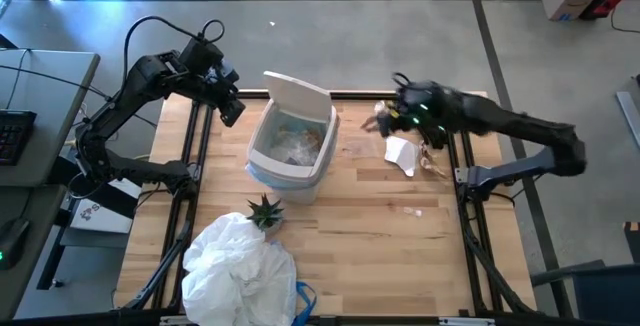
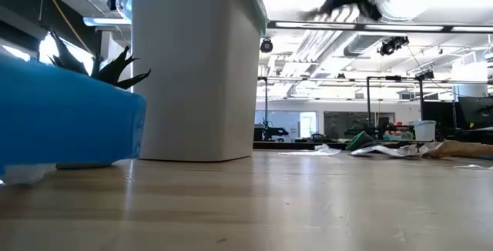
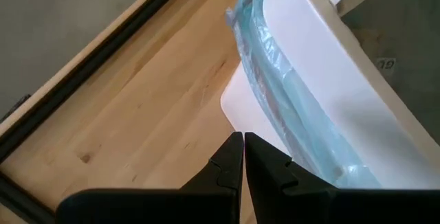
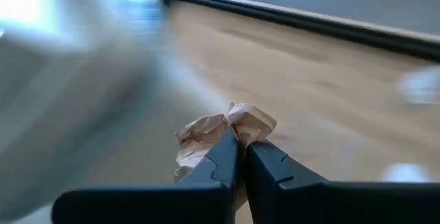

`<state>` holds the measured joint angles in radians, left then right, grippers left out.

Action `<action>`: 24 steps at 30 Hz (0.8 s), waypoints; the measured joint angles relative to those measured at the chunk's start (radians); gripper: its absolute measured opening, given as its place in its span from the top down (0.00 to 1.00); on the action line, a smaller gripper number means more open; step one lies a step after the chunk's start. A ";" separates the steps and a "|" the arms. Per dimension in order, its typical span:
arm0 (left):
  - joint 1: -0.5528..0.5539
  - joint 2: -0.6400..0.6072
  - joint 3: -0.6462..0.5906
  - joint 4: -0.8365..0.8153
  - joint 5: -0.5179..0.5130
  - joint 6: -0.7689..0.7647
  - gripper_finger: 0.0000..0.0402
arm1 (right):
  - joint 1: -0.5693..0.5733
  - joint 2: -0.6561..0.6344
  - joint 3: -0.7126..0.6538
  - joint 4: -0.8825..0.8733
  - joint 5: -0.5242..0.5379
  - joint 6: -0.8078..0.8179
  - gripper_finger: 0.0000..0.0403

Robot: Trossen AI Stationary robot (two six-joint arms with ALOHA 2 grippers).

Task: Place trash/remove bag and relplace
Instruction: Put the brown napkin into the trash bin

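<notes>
The white bin [image 1: 290, 144] stands mid-table with its lid [image 1: 300, 96] tipped up at the far side. The light-blue bag [image 3: 289, 93] lines its rim, and trash [image 1: 298, 146] lies inside. My right gripper [image 4: 242, 145] is in the air right of the bin [image 1: 385, 118], shut on a crumpled brown paper piece [image 4: 227, 129]. A white scrap [image 1: 400, 154] and brown paper [image 1: 435, 162] lie on the table below it. My left gripper [image 3: 243, 141] hangs shut and empty beside the bin's left far corner [image 1: 230, 112]. My right gripper pinches the crumpled brown paper by its near edge [image 4: 237, 133] between the two fingers. The rest of the wad sticks out past the fingertips. The fingers slant down from the table's right side. The paper is lifted clear of the table.
A small green spiky plant [image 1: 265, 209] stands in front of the bin. A heap of white plastic [image 1: 240, 266] and a blue item [image 1: 305, 298] lie at the near left. More scraps [image 2: 385, 149] lie flat at the right. Black frame rails [image 1: 195, 146] border the table.
</notes>
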<state>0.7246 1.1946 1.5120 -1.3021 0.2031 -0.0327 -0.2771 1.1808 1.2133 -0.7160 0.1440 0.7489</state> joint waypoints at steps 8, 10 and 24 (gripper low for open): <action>0.000 0.003 0.000 -0.005 0.088 -0.041 1.00 | 0.337 -0.036 0.005 0.392 0.092 0.025 1.00; 0.000 0.003 0.000 -0.012 0.086 -0.050 1.00 | 0.365 0.023 0.043 0.459 0.098 -0.019 1.00; -0.154 0.031 0.000 0.031 0.052 -0.171 1.00 | 0.350 0.573 0.800 -0.016 0.170 -0.337 1.00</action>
<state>0.5706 1.2252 1.5124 -1.2714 0.2551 -0.2033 0.0730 1.7534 2.0129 -0.7319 0.3145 0.4123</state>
